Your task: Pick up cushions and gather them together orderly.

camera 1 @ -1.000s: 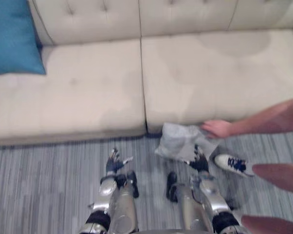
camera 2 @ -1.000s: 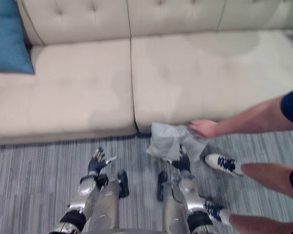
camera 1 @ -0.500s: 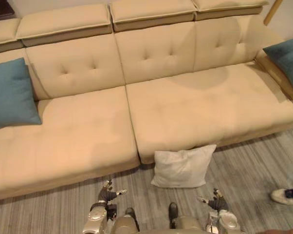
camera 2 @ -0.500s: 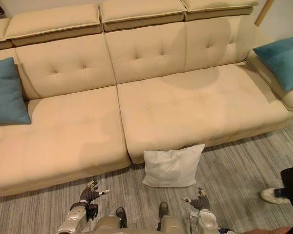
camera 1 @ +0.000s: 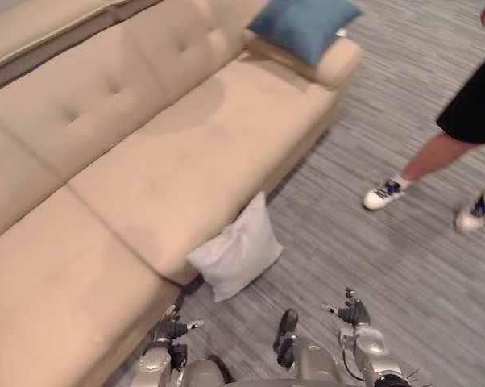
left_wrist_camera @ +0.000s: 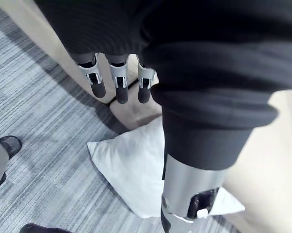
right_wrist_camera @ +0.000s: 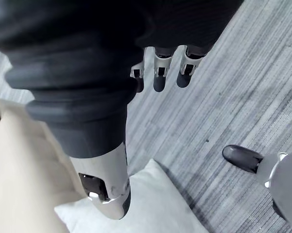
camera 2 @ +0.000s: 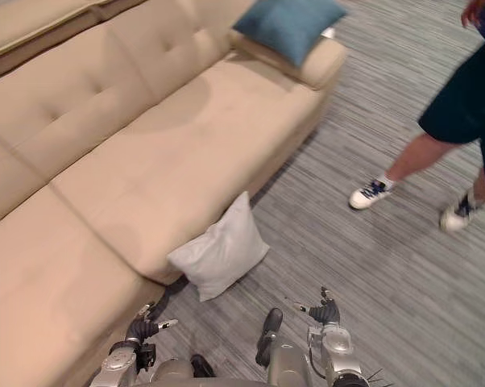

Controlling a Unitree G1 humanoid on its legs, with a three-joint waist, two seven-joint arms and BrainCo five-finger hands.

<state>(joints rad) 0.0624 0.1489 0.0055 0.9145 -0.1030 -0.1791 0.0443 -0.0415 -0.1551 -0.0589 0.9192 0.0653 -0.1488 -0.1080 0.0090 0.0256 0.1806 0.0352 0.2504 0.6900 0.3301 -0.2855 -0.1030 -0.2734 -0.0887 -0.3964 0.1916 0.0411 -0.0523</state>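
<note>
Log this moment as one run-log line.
left hand open, empty | right hand open, empty | white cushion on floor against sofa front | blue cushion at sofa's far end | person standing right

Nothing legible shows anywhere: no text, label, number or sign. The white cushion, the blue cushion, the beige sofa and the striped carpet are all plain. Any marking on the person's shoes is too small to make out.
</note>
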